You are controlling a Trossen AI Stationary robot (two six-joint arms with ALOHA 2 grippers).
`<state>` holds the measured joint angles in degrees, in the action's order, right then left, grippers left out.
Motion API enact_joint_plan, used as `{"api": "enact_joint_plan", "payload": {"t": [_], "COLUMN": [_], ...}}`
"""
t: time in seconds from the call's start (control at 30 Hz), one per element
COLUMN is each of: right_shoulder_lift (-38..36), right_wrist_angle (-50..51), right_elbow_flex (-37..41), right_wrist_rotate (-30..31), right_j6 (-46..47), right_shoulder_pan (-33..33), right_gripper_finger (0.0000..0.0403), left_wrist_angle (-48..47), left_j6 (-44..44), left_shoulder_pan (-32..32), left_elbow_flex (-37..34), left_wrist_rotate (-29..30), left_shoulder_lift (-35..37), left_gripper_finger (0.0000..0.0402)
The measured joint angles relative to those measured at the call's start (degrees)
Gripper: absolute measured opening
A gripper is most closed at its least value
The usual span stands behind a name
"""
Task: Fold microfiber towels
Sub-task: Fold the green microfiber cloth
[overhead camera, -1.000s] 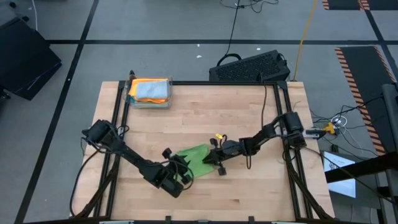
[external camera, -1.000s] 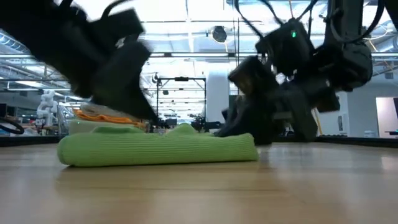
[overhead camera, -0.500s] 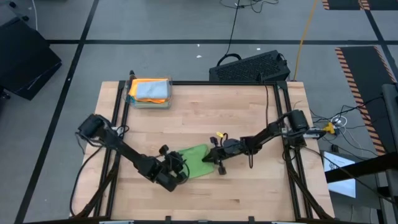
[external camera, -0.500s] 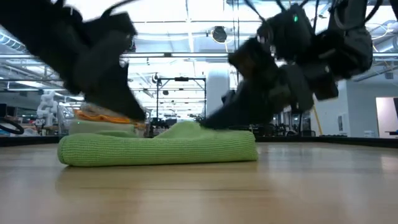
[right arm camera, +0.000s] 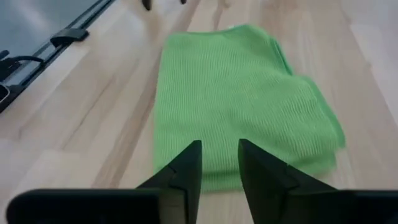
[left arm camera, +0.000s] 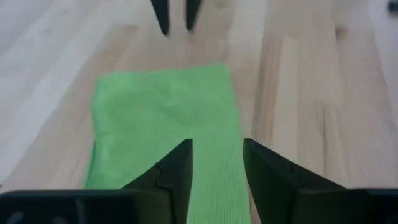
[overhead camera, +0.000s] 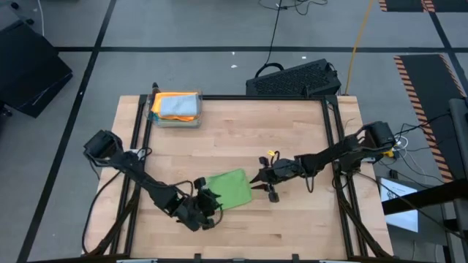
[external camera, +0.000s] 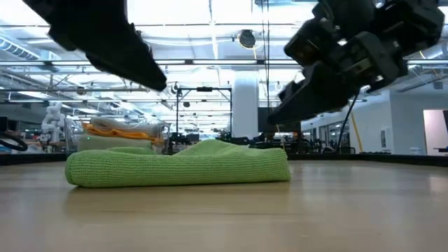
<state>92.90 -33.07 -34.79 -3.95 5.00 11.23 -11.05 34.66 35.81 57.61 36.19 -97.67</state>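
The bright green towel [overhead camera: 229, 188] lies folded flat on the bench [overhead camera: 241, 131], lower centre of the high view, apparently just finished. The left tool [overhead camera: 207, 213] hangs off its lower-left end, the right tool [overhead camera: 262, 180] just off its right edge; neither touches it, and each has its fingers slightly parted around nothing. Finished towels [overhead camera: 175, 107] sit stacked at upper left.

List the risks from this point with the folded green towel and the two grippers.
1. The bright green towel lies folded but loose, with neither gripper holding it; its upper layer looks puffy in the low view and might spring open.
2. The left gripper and right gripper flank the towel closely, fingers slightly parted; a low move could snag an edge and drag the fold askew.
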Motion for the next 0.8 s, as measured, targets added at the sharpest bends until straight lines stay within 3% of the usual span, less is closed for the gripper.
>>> {"api": "enact_joint_plan", "payload": {"t": [0.33,0.47,0.63,0.8], "right_shoulder_lift": [-7.4,-8.3,-7.9,-6.6], "right_wrist_angle": [-0.6,-1.2,-3.3,-5.6], "right_elbow_flex": [11.4,12.9,12.8,10.9], "right_wrist_rotate": [14.5,19.5,23.7,27.8], "right_j6": [10.2,12.9,14.3,13.8], "right_shoulder_pan": [6.8,9.6,12.2,14.4], "right_gripper_finger": [0.01,0.01,0.01,0.01], "left_wrist_angle": [-15.8,-17.4,-21.9,-27.0], "left_j6": [2.1,4.9,9.9,7.8], "left_shoulder_pan": [3.3,2.9,2.3,1.9], "left_elbow_flex": [9.2,9.7,10.1,10.0], "left_wrist_rotate": [-0.9,-4.0,-6.1,-5.5], "left_shoulder_lift": [-11.8,-15.2,-15.8,-15.8], "left_gripper_finger": [0.0273,0.0298,0.027,0.0182]}}
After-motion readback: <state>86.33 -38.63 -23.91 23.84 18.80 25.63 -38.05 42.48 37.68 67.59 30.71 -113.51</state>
